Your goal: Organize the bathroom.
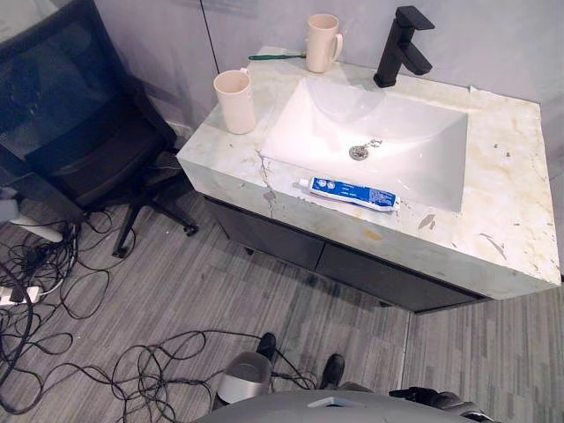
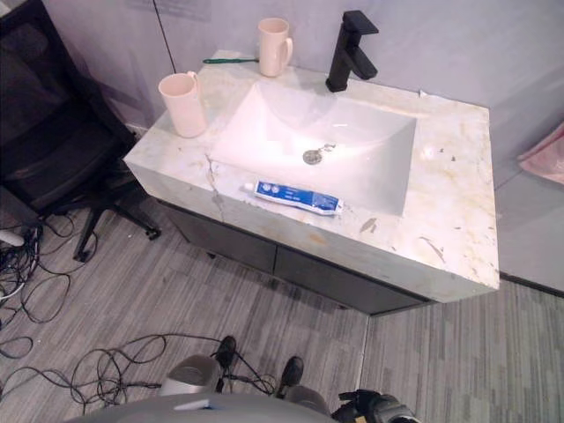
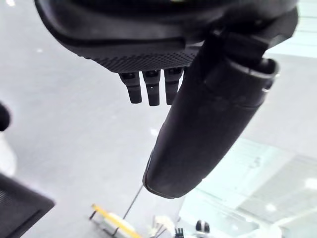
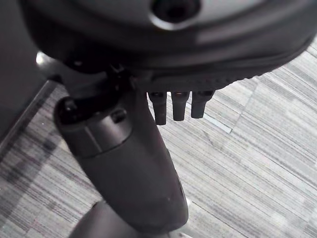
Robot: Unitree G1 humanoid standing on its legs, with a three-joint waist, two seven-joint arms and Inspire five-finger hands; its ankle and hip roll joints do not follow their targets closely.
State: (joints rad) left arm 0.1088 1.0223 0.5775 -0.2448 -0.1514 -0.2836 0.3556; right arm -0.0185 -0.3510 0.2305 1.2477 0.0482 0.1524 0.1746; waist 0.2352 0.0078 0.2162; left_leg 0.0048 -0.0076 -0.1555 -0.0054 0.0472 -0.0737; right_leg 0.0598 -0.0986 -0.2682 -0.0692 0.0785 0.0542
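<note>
Right hand hung and left hand pointed upward, both empty, fingers straight, well short of the toothpaste tube on the sink's front rim; risk: a clumsy reach could nudge it into the basin

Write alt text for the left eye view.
A marble vanity with a white sink holds a toothpaste tube on its front edge, two cream cups, a green toothbrush and a black faucet.

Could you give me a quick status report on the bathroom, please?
Left hand and right hand open, holding nothing. Toothpaste tube on sink's front rim, untouched. Nothing in the way.
</note>
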